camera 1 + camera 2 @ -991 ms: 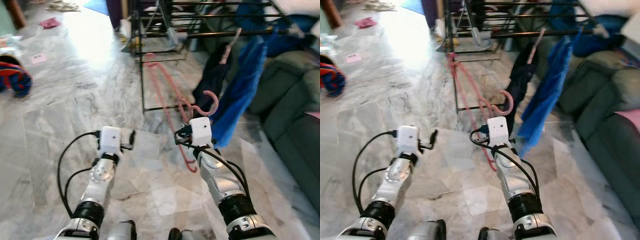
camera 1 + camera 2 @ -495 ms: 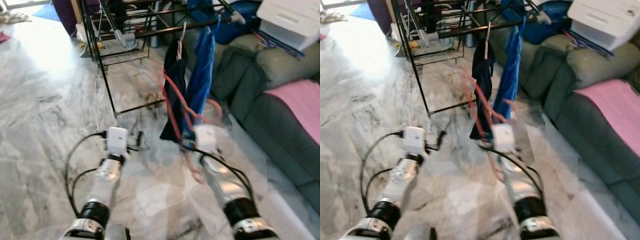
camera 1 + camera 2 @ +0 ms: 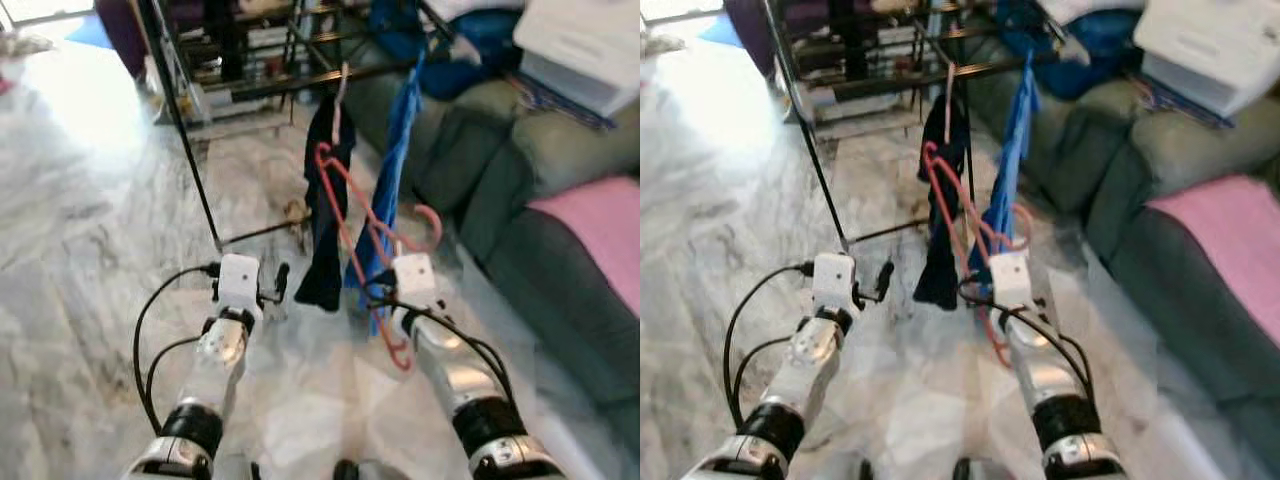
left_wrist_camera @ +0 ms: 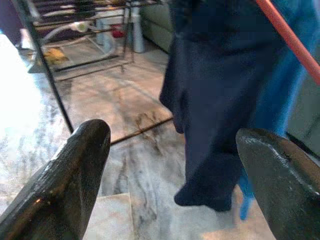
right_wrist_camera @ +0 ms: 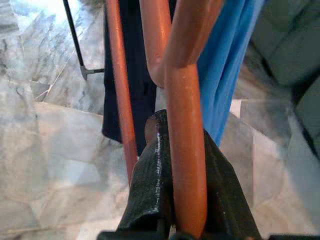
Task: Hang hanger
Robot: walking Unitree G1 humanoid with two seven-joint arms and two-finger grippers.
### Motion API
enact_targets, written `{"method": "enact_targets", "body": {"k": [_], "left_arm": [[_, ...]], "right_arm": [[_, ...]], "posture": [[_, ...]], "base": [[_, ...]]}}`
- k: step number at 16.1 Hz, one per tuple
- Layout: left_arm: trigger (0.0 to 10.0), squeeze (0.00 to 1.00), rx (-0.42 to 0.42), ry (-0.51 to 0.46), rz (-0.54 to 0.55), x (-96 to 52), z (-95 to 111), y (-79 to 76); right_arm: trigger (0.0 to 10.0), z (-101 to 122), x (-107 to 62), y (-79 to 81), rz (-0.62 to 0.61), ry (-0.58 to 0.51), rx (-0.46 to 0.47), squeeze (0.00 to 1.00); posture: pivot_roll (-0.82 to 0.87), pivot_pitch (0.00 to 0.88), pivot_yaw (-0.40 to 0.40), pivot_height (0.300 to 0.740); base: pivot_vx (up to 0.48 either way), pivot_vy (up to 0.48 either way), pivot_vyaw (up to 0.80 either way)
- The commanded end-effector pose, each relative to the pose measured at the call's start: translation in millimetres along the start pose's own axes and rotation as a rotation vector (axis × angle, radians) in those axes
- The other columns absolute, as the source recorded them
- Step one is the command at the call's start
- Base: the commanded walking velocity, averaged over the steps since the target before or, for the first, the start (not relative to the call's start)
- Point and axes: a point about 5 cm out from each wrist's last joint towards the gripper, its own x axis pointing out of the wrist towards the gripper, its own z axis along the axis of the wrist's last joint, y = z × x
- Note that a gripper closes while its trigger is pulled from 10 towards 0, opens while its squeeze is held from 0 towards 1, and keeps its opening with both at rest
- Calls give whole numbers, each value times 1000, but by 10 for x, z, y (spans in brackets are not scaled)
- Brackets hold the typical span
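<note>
A salmon-red plastic hanger (image 5: 185, 125) is pinched at its stem between the black fingers (image 5: 150, 185) of my right gripper (image 3: 385, 300), which is shut on it. The hanger slants up from the gripper in front of a dark navy garment (image 3: 325, 225) and a blue garment (image 3: 398, 160), both hanging from the black drying rack (image 3: 185, 130). Its hook (image 3: 432, 222) curls out to the right. My left gripper (image 4: 172, 170) is held out beside it at the same height, open and empty, pointing at the navy garment.
The rack's thin black leg (image 3: 205, 200) and floor bar stand just ahead on the marble floor (image 3: 80, 280). A grey-green sofa (image 3: 560, 250) with a pink cloth (image 3: 600, 205) runs along the right. A white box (image 3: 580, 50) sits on it.
The view has swung right and drawn nearer the rack, so the hanging garments now sit straight ahead. The right gripper still holds the hanger; the left stays open.
</note>
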Motion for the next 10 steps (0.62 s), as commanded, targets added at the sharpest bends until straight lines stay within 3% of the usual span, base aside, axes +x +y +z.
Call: {"method": "enact_targets", "body": {"k": [1, 3, 6, 10], "left_arm": [[10000, 0, 16, 25, 21, -36, -57, 96], [10000, 0, 14, 27, 23, -33, -59, 93], [10000, 0, 16, 34, 27, -31, -67, 86], [10000, 0, 16, 36, 22, -30, -71, 79]], "right_arm": [[10000, 36, 22, 123, 51, -6, -2, 0], [10000, 28, 24, 124, 63, 2, -9, 0], [10000, 4, 27, 120, 73, 20, -18, 0], [10000, -4, 41, 79, 21, 35, -21, 0]], "posture": [[73, 196, -89, 740], [69, 196, -91, 740], [68, 196, -92, 740], [71, 195, -93, 740]], "base": [[304, 0, 594], [300, 0, 584], [84, 404, 571], [231, 370, 0]]}}
